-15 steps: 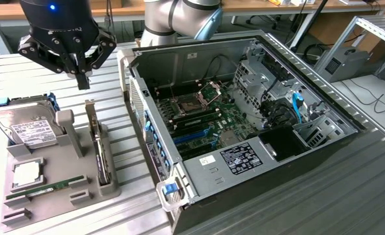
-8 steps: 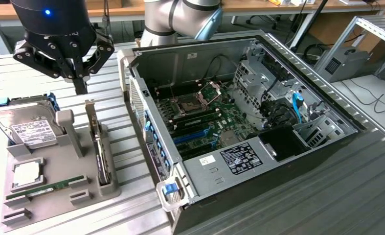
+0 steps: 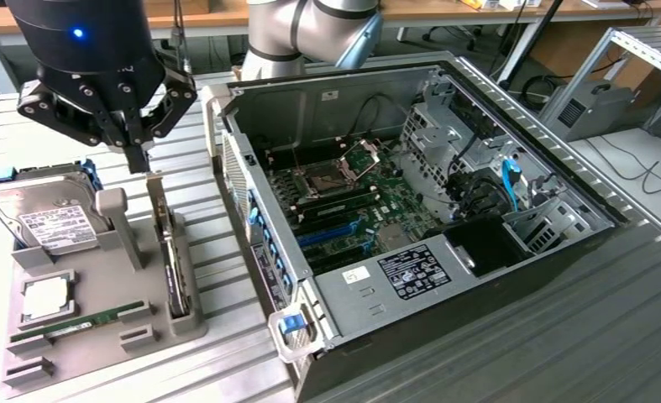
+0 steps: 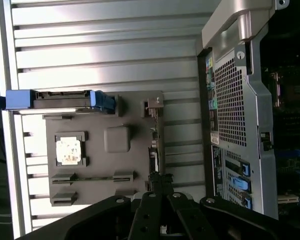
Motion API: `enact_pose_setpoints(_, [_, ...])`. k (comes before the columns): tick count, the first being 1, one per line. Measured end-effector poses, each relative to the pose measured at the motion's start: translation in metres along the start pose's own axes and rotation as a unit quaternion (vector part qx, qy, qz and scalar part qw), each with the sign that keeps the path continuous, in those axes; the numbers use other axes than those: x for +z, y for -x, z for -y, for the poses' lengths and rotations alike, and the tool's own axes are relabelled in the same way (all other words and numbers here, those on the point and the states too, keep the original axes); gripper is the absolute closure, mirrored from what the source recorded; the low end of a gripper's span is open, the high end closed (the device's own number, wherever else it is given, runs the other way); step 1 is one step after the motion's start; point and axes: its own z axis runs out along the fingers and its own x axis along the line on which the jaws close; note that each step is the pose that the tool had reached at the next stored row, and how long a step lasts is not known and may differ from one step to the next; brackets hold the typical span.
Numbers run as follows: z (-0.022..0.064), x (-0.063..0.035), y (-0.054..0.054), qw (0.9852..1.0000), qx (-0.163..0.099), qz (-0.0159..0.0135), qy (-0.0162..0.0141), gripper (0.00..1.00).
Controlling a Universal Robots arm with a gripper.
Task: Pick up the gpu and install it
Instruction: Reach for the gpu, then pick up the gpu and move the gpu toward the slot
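**Step in hand: pickup.** The thin flat black expansion card (gpu) is standing on its long edge in a slot along the side of the grey moulded holder tray nearest the open grey computer case. The tray is lying on the slatted metal surface, just beside the case. The card is not yet lifted or installed. The green motherboard inside the case is lying exposed.

**Tool state.** The black two-finger tool is pointing straight down over the far end of the card. Its fingers are drawn together to a narrow gap. In the wrist view the tool is lining up with the card's edge. The fingertips are not pinching that edge but sitting just above it.

**Requirement of the move.** As a judgement, this step is calling for a firm pinch on the card's thin upper edge. It is also calling for a straight vertical pull, since the slot walls are flanking the card closely and a tilted pull is likely to bind.

**Arm pose.** The grey jointed arm is reaching in from behind the case, and the wrist is hanging vertically above the tray.
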Motion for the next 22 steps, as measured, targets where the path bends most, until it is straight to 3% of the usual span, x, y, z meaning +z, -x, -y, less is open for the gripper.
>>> enact_pose_setpoints(9, [0.0211,-0.0009,-0.001,1.0000,0.000,0.0001,0.0001,0.89])
enact_pose_setpoints(22, [0.0276,-0.0011,-0.003,1.0000,0.000,0.0001,0.0001,0.89])
